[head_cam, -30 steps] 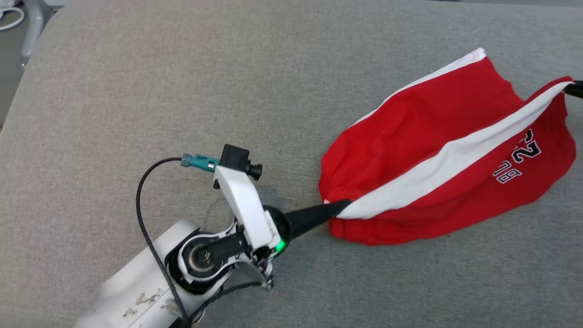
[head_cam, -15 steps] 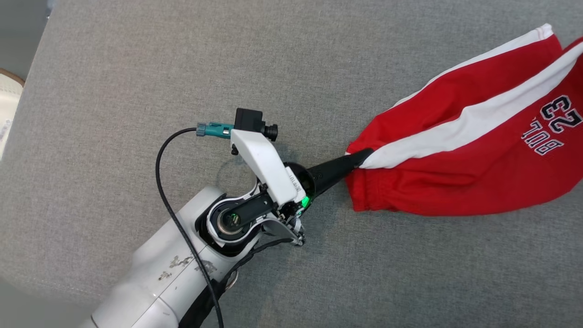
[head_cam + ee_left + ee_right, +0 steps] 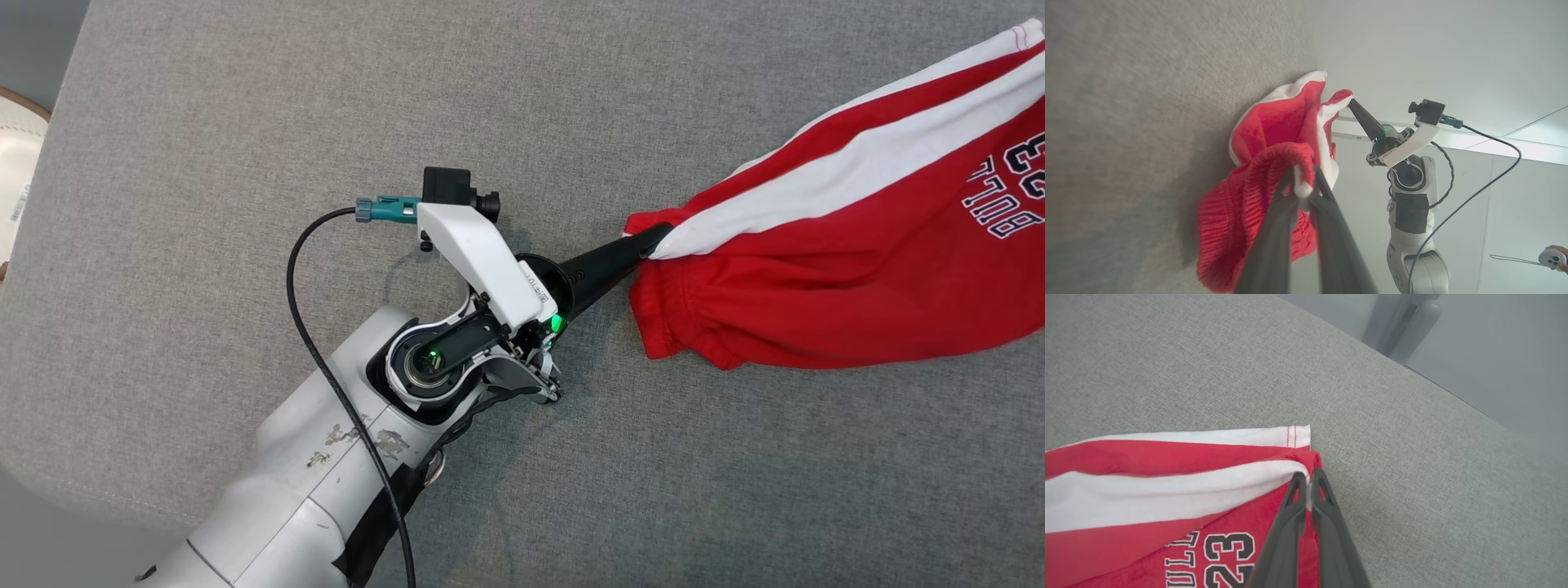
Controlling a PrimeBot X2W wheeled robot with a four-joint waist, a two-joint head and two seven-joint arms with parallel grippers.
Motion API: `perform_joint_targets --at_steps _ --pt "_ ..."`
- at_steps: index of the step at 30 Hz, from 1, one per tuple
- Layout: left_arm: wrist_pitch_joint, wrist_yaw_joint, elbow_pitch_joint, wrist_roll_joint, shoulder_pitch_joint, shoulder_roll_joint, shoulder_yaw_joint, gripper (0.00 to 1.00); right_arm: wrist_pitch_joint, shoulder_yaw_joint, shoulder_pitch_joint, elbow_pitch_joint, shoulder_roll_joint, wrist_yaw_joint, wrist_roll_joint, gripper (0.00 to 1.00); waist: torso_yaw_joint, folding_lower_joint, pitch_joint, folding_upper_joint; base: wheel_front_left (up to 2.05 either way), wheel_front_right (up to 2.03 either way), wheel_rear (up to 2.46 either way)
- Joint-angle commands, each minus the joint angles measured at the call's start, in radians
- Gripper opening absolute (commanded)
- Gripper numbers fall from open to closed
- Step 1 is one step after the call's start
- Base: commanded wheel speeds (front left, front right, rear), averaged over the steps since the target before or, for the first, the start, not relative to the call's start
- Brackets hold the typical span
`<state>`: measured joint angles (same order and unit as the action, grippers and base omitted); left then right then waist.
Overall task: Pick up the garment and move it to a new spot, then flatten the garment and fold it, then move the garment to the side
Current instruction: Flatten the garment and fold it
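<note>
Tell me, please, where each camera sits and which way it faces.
Head view: on the robot's head, looking down at the grey fabric surface; the left arm shows, its left gripper pinching the red garment at its waistband.
Left wrist view: on the left wrist, looking along its own fingers, shut on the waistband, toward the right gripper and arm beyond.
Right wrist view: on the right wrist, looking down its own fingers, shut on the hem corner.
Shared: both wrist views show the right gripper holding that hem.
</note>
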<state>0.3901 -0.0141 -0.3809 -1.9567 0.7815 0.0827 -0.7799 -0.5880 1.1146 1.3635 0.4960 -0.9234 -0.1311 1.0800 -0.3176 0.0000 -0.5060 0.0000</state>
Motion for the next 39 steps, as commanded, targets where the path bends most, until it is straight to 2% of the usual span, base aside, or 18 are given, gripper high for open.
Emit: perform_joint_targets --at_steps 1,16,17,18,19,20,32,36,39 --pt "-0.003 -0.01 -0.01 -0.006 0.014 0.001 0.005 0.0 0.01 0.005 0.006 0.013 -0.001 0.001 0.0 0.0 -0.002 0.0 -0.003 0.0 0.0 0.0 0.0" --pt "-0.029 -0.039 -0.069 -0.002 0.047 -0.022 -0.008 0.0 0.086 0.046 0.041 0.062 0.011 0.001 -0.015 0.0 -0.012 0.0 -0.021 0.0 0.0 0.0 0.0" --pt "-0.032 -0.04 -0.071 -0.004 0.05 -0.024 -0.008 0.0 0.098 0.045 0.047 0.068 0.013 0.001 -0.023 0.42 -0.013 0.0 -0.022 0.0 0.0 0.0 0.0" --pt "-0.036 -0.041 -0.073 -0.006 0.053 -0.025 -0.009 0.21 0.11 0.042 0.05 0.08 0.016 0.001 -0.026 1.0 -0.013 0.0 -0.024 0.0 0.0 0.0 0.0" --pt "-0.043 -0.041 -0.076 -0.006 0.056 -0.026 -0.009 0.77 0.124 0.043 0.052 0.091 0.021 0.001 -0.033 1.0 -0.014 0.0 -0.025 0.0 0.0 0.0 0.0" --pt "-0.048 -0.036 -0.082 -0.009 0.058 -0.026 -0.009 1.0 0.136 0.043 0.055 0.101 0.027 0.001 -0.04 1.0 -0.014 0.0 -0.026 0.0 0.0 0.0 0.0" --pt "-0.094 -0.048 -0.122 -0.004 0.073 -0.029 -0.002 1.0 0.169 0.075 0.02 0.169 0.062 0.001 -0.023 1.0 -0.002 0.0 0.003 0.0 0.0 0.0 0.0" --pt "-0.153 -0.063 -0.138 0.038 0.078 -0.015 0.006 1.0 0.186 0.082 -0.004 0.182 0.08 0.001 -0.007 1.0 0.013 0.0 0.031 0.0 0.0 0.0 0.0" --pt "-0.239 -0.082 -0.143 0.135 0.084 0.014 -0.013 1.0 0.236 0.08 -0.026 0.184 0.093 0.001 -0.004 1.0 0.027 0.0 0.059 0.0 0.0 0.0 0.0"
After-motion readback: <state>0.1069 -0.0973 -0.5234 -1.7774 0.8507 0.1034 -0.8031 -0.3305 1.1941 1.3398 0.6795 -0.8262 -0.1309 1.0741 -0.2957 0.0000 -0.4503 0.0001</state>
